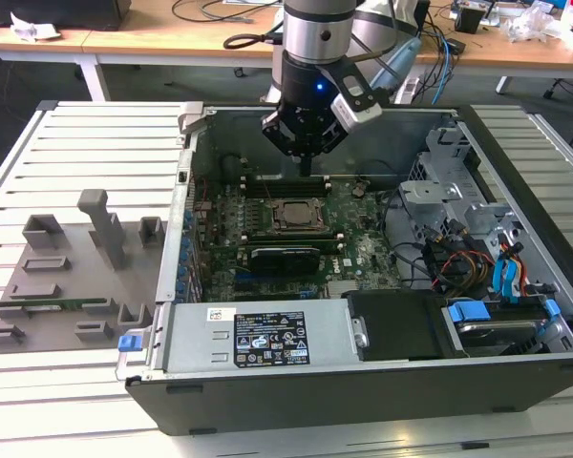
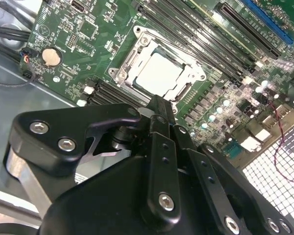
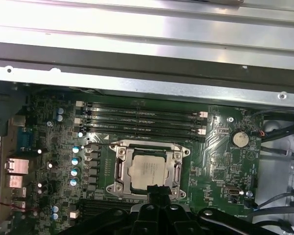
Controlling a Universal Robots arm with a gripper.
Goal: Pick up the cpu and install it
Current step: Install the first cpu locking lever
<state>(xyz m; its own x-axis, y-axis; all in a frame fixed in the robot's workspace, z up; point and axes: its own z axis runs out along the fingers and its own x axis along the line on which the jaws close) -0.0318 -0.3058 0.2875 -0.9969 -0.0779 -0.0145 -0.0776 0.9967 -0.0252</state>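
Gripper [image 1: 306, 157], fingers drawn together and empty, poised above the motherboard [image 1: 353, 250], the cpu [image 3: 148, 170] seated in its socket frame [image 3: 149, 171] directly beneath the fingertips.

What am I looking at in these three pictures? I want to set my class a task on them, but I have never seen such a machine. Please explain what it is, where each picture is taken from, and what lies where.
The tall grey and black column in the exterior view is a robot arm; its black tip is the hand. It hangs above an open computer case lying on a slatted table, seen by a camera standing off the arm. The two wrist views come from cameras riding on the arm and looking down past the hand into the case. There you see the green motherboard. In its middle sits the cpu, a silvery square chip already lying in its metal-rimmed socket frame. The hand's tip is just above the socket's edge and appears to hold nothing. To the exterior view's left of the case lies a grey tray with raised holders.
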